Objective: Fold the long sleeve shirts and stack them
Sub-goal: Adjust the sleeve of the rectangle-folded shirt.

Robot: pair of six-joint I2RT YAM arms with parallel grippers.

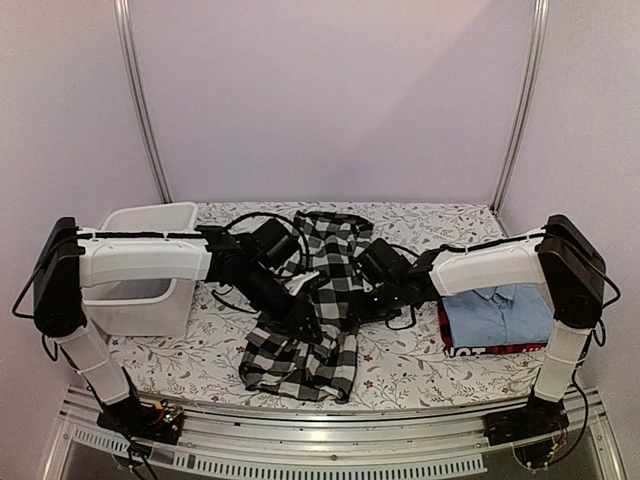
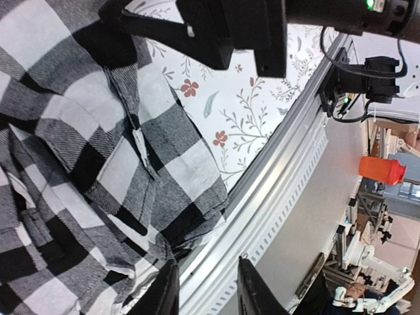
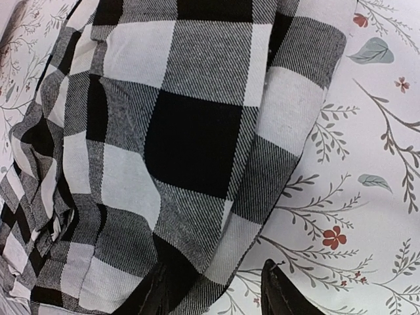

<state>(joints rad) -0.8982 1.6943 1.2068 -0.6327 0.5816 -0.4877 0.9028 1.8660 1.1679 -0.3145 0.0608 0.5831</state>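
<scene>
Black-and-white checked shirt (image 1: 312,335) lies rumpled mid-worktop (image 1: 420,365). Left tool (image 2: 208,264) and right tool (image 3: 215,266) both spread open at its edges. Advice: pinch one layer, pull flat before folding.

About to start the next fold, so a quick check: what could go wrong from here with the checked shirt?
The checked shirt lies bunched in layers; the open right claw may catch only some. Its edge sits close to the front rail by the left claw; a nearward pull may drag it off.
</scene>
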